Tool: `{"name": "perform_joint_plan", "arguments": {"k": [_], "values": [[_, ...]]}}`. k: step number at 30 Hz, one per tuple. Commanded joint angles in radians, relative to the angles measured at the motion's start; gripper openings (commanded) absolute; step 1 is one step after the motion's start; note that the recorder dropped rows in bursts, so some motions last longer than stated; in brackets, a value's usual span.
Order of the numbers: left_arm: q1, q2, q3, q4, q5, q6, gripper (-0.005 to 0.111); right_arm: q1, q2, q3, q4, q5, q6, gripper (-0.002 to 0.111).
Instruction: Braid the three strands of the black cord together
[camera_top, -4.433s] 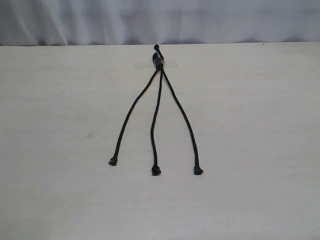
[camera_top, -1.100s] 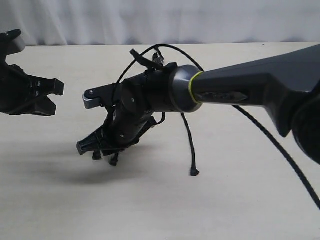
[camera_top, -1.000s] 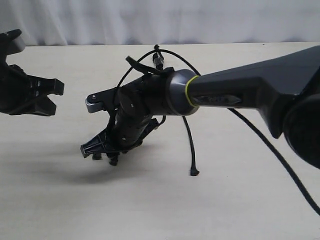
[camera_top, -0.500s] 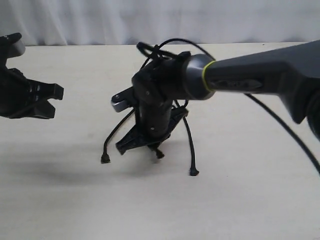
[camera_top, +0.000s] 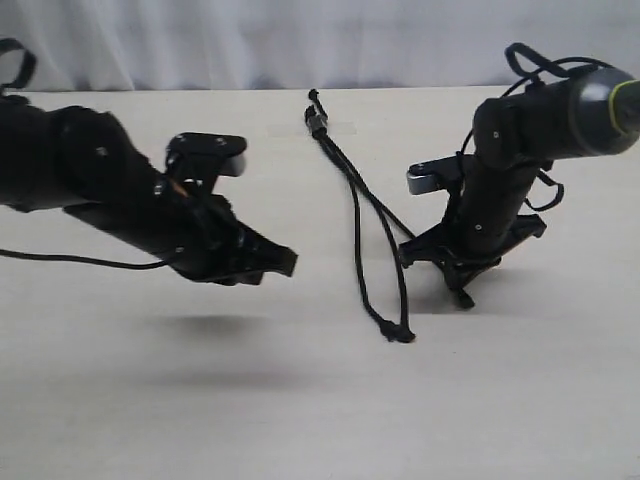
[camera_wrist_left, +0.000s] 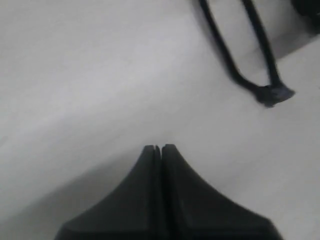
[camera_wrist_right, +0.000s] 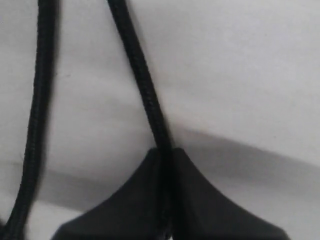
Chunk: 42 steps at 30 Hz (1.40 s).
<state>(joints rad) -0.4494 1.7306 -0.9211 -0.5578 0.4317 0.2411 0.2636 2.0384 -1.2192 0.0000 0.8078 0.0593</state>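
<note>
My right gripper (camera_top: 458, 280) stands low over the table (camera_top: 300, 420), on the right side in the exterior view, and its fingers (camera_wrist_right: 195, 200) are pressed together on one strand (camera_wrist_right: 140, 75). In the right wrist view this strand runs straight into the narrow line between the two fingers. My left gripper (camera_top: 280, 262) hangs above the table on the left side, well apart from the rope. Its fingers (camera_wrist_left: 145, 190) are closed against each other, with nothing between them. The black cord (camera_top: 335, 160) lies in the middle of the table. Its bound end with the small clamp (camera_top: 318, 124) is at the far side, near the edge, and from there the three strands (camera_top: 358, 250) go toward the near side. The two other strands (camera_top: 404, 285) lie flat on the table, close to each other, and they bend a little to the right. Their knobby tips (camera_top: 400, 333) lie together, touching or almost touching; the left wrist view shows them also (camera_wrist_left: 272, 94). These tips are between my two grippers, nearer to the right one. In the right wrist view one of the loose strands (camera_wrist_right: 37, 100) passes just beside the held one, apart from my fingers.
</note>
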Motion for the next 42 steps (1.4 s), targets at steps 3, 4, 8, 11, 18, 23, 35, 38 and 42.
{"name": "perform_joint_plan", "arguments": {"k": [3,4,8,11,18,23,35,38,42], "values": [[-0.105,0.119,-0.217,-0.039,0.072,-0.009,0.028,-0.099,-0.013,0.028,0.197,0.008,-0.153,0.046],[-0.115,0.126,-0.235,-0.039,0.067,-0.009,0.034,-0.113,-0.025,0.028,0.197,0.02,-0.153,0.05],[-0.156,0.18,-0.294,-0.073,0.069,-0.009,0.046,-0.208,-0.092,0.028,0.25,0.045,-0.153,0.052],[-0.188,0.263,-0.365,-0.083,0.116,-0.014,0.046,-0.3,-0.135,0.028,0.365,0.041,-0.174,0.052],[-0.252,0.458,-0.594,0.081,0.214,-0.213,0.046,-0.37,-0.157,0.028,0.497,0.052,-0.258,0.051],[-0.272,0.566,-0.724,0.216,0.313,-0.312,0.045,-0.366,-0.157,0.028,0.536,0.05,-0.275,0.051],[-0.394,0.655,-0.829,0.741,0.44,-0.532,0.0,-0.366,-0.157,0.028,0.561,0.03,-0.291,0.046],[-0.397,0.626,-0.883,0.738,0.489,-0.532,0.0,-0.366,-0.157,0.028,0.561,0.033,-0.302,0.038],[-0.365,0.56,-0.94,0.795,0.542,-0.535,0.0,-0.366,-0.157,0.028,0.585,0.057,-0.291,0.036]]}}
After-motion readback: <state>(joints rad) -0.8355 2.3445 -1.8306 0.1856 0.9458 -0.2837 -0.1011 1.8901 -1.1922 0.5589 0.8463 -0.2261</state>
